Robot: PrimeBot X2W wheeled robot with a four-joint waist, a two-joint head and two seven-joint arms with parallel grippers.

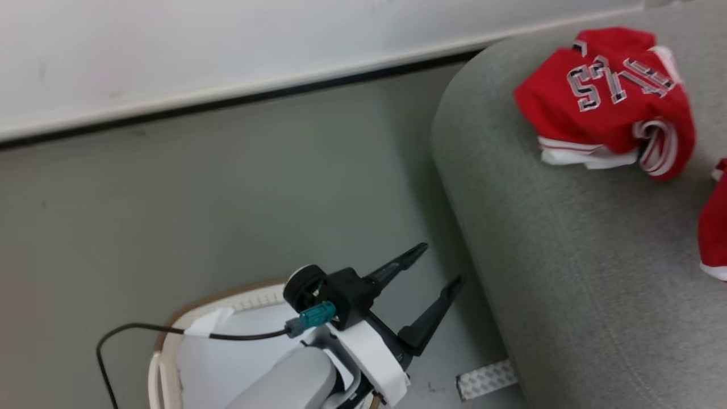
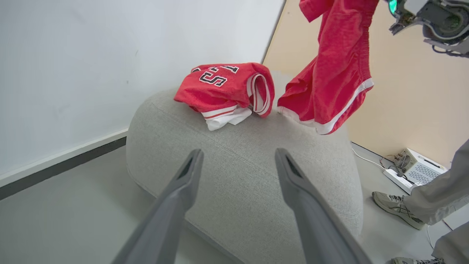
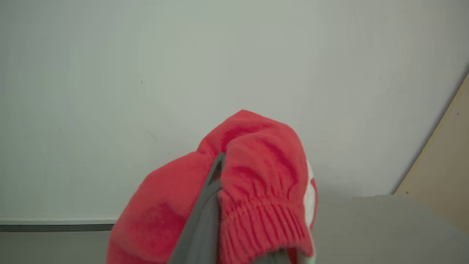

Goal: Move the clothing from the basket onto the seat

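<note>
White wall (image 1: 170, 45), dark skirting strip (image 1: 227, 103), grey floor (image 1: 227, 199), beige side wall (image 2: 410, 91)

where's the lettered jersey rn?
Head view, upper right: the jersey lies crumpled on top of the sofa, near its rounded end. The red shorts hang close beside it.

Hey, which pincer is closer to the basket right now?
Left. The left pincer hovers open by the basket rim, beside the sofa. The right pincer is shut on red shorts hanging over the sofa, away from the basket.
</note>
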